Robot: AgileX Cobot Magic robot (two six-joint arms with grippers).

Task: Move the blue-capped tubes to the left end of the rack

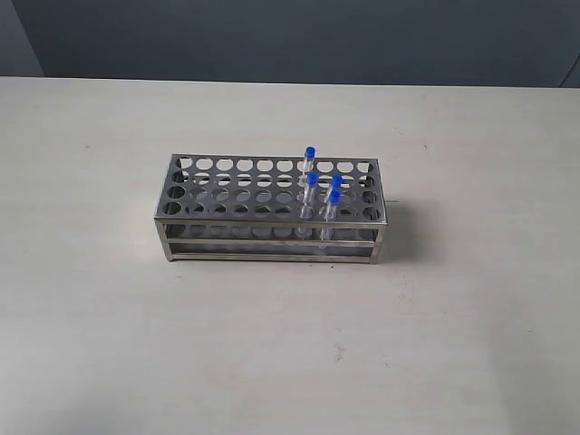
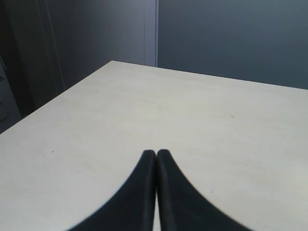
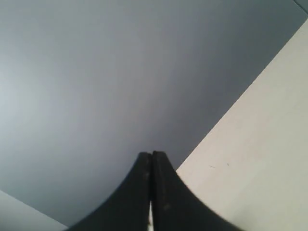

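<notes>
Midway between the worktop's (image 1: 100,326) edges stands the rack (image 1: 258,241), its long side facing the near edge. The four blue-capped tubes (image 1: 313,188) stand upright in a tight cluster toward the end nearer the right edge, spread over several rows. The holes toward the opposite end look vacant, so no tube appears to have been shifted yet.

Neither arm shows in the exterior view. The left claw (image 2: 156,155) has its tips pressed together with nothing between them, above bare worktop with a corner ahead of it. The right claw (image 3: 151,156) is likewise pressed together and empty, aimed past a worktop edge at the grey wall (image 3: 96,72).

A sound first move would likely be to spread one claw and come down from straight above on an outer tube. It would then pinch just under the cap and lift vertically until the tube clears the top plate. The closely packed neighbouring tubes are the main hindrance. A tilted pull could bind in the hole or drag the rack.
</notes>
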